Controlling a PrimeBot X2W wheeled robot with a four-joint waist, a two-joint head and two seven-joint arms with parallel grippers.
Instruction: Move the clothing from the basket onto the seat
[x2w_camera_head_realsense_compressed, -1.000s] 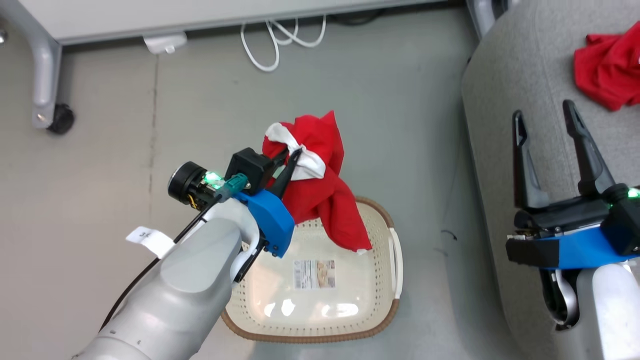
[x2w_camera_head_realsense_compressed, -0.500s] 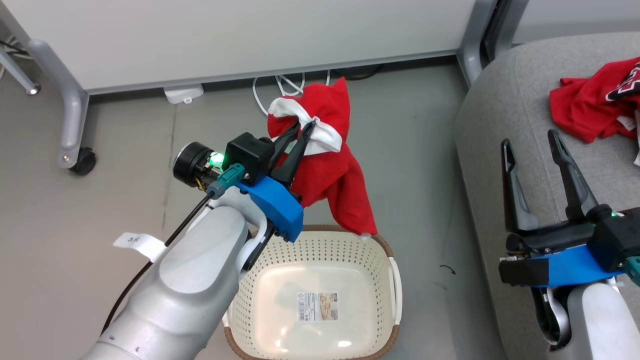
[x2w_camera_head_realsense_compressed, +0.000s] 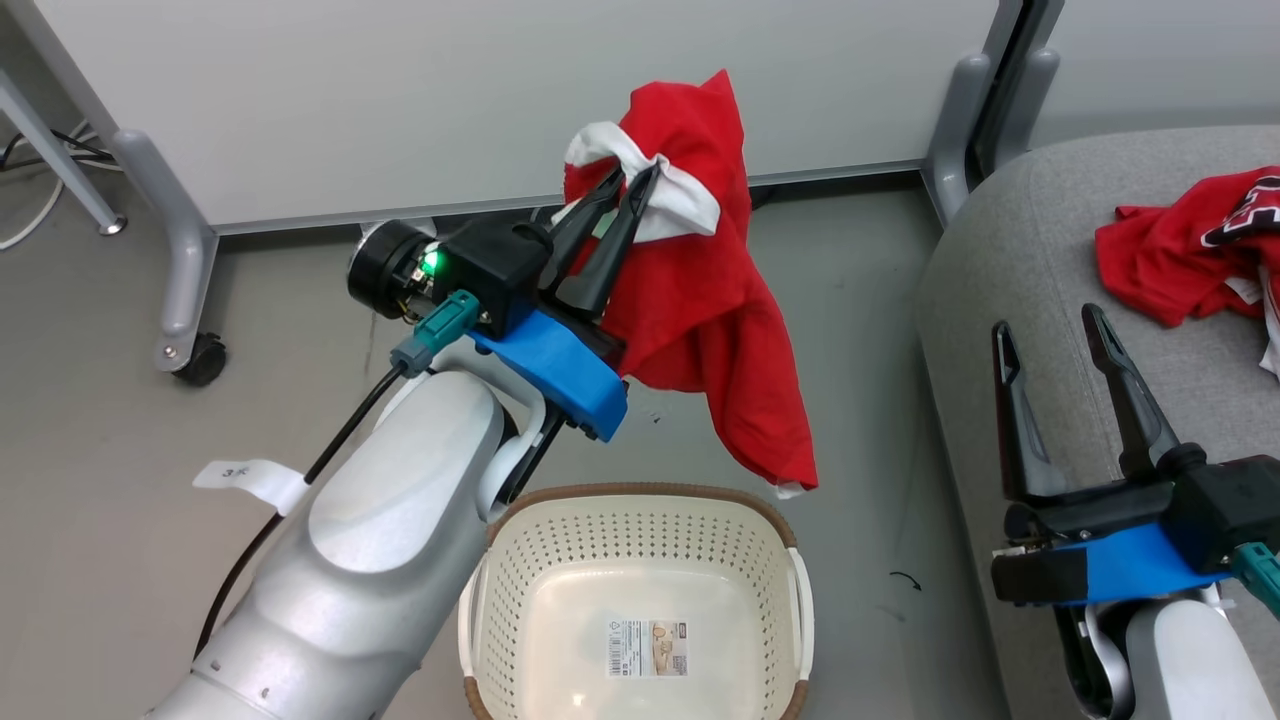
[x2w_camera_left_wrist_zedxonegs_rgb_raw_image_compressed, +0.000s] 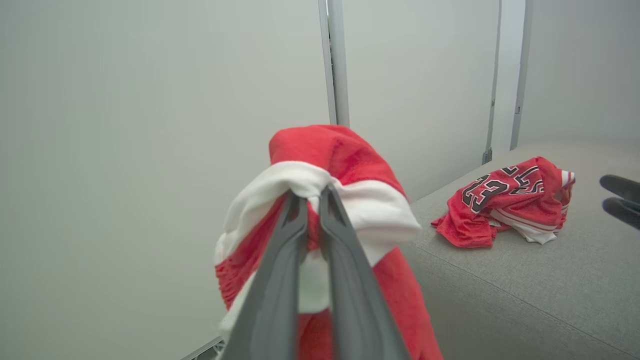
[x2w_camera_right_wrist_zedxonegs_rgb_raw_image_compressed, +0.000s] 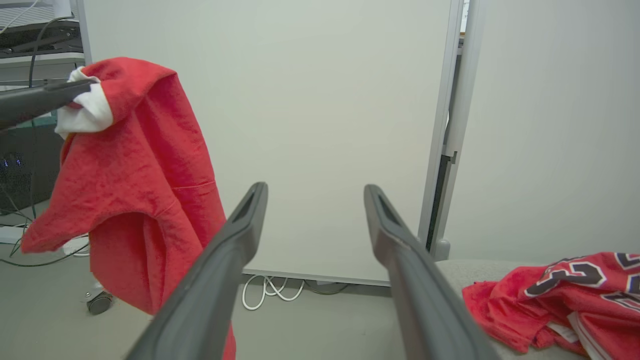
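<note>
**Red garment held up over the floor, jersey on the seat**

The left gripper (x2w_camera_head_realsense_compressed: 635, 172) has its two dark fingers pressed nearly together on the white trim band of a red garment (x2w_camera_head_realsense_compressed: 700, 300). The cloth is bunched around the fingertips. The rest of it hangs down and to the robot's right of the gripper, in front of a white panel (x2w_camera_head_realsense_compressed: 400, 100). In the head view the garment's lowest corner ends just above the brown rim of the basket (x2w_camera_head_realsense_compressed: 640, 492), toward the rim's right end; whether it touches the rim cannot be told. The basket stands on the grey floor (x2w_camera_head_realsense_compressed: 120, 420), below the left arm, with a printed label (x2w_camera_head_realsense_compressed: 648, 648) on its bottom.

The right gripper (x2w_camera_head_realsense_compressed: 1046, 322) stands with its fingers spread wide and nothing between them. It is over the near edge of the seat (x2w_camera_head_realsense_compressed: 1000, 230), well apart from the held garment.

A red jersey (x2w_camera_head_realsense_compressed: 1180, 250) with black-and-white lettering lies crumpled on the seat, beyond the right gripper's fingertips.
</note>
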